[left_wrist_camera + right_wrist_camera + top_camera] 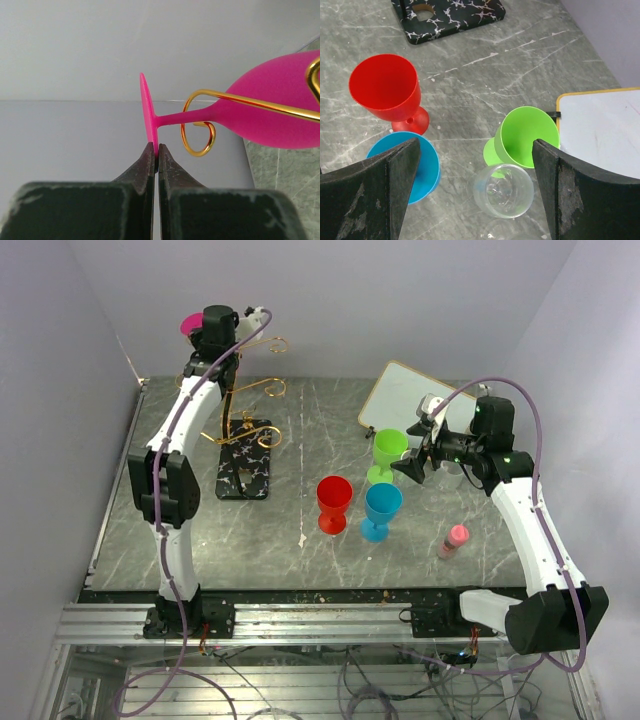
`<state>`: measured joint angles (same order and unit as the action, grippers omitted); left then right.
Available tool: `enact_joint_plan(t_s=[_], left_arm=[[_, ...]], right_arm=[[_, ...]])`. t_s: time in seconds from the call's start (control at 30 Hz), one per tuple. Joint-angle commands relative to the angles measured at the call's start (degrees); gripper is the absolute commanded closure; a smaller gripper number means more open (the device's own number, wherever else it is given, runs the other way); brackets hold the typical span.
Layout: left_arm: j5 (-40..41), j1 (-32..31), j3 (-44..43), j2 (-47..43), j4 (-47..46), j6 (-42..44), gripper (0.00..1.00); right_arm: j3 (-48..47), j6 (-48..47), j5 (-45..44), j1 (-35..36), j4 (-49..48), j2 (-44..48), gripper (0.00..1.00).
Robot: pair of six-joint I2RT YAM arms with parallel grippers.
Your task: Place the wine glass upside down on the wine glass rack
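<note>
The left gripper (156,149) holds the pink wine glass (280,107) with jaws pinching its foot rim; the stem threads a gold curl of the wine glass rack (200,125), probably so the foot hangs there; the right gripper (475,145), jaws spread, hovers over the table (520,65).

Left arm (175,455) stretched up, left claw (156,151) pinched together; right claw (475,145) gapes wide.
</note>
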<state>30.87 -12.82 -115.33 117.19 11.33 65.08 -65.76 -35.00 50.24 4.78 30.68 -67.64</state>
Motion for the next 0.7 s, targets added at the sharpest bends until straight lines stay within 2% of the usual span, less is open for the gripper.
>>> enact_joint_plan(t_s=[0.0, 0.43, 0.67], left_arm=[[3.06, 0.24, -3.47, 1.29, 0.95, -0.21, 0.93], [5.34, 1.26, -6.43, 2.25, 6.14, -1.42, 0.93], [5.27, 1.39, -4.77, 0.52, 6.11, -1.06, 0.93]], right_arm=[[0.63, -0.33, 1.17, -0.48, -1.30, 0.13, 0.07], [0.87, -0.42, 1.44, -0.56, -1.32, 0.31, 0.07], [0.99, -0.57, 1.35, -0.73, -1.36, 0.31, 0.07]])
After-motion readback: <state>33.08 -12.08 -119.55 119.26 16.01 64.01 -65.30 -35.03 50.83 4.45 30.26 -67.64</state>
